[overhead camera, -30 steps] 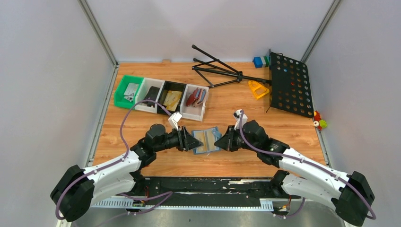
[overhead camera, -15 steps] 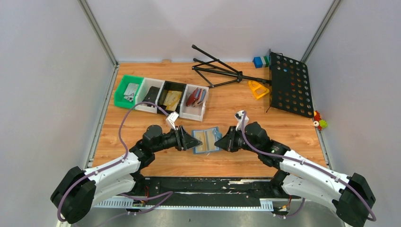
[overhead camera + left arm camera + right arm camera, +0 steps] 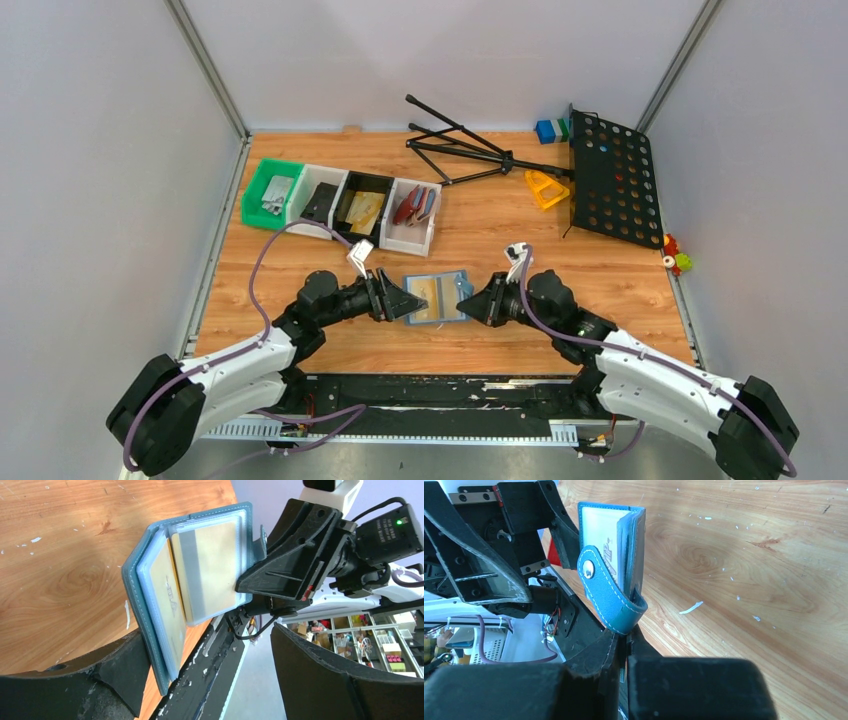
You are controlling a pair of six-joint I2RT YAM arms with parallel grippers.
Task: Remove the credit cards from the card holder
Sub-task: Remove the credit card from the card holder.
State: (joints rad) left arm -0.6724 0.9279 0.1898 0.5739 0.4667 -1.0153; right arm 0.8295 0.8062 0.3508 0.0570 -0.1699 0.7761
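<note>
A small printed mark on 1 gold-tan card is too small to read; the credit cards (image 3: 205, 565) sit in clear sleeves of the open card holder (image 3: 436, 299), near the middle of the table's (image 3: 500, 220) near edge; the right gripper (image 3: 470, 298) is clenched on the holder's right edge beside the snap strap (image 3: 596, 587); the left gripper (image 3: 410, 303) is spread wide at its left edge, grasping nothing

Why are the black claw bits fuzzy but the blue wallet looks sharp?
Left wrist view: the left claw's fingers sit right at the lens, so they blur; the slate-blue soft bifold wallet is crisp. Right wrist view: the right claw's fingers are a dark smudge too. Top view: even light, all sharp.
</note>
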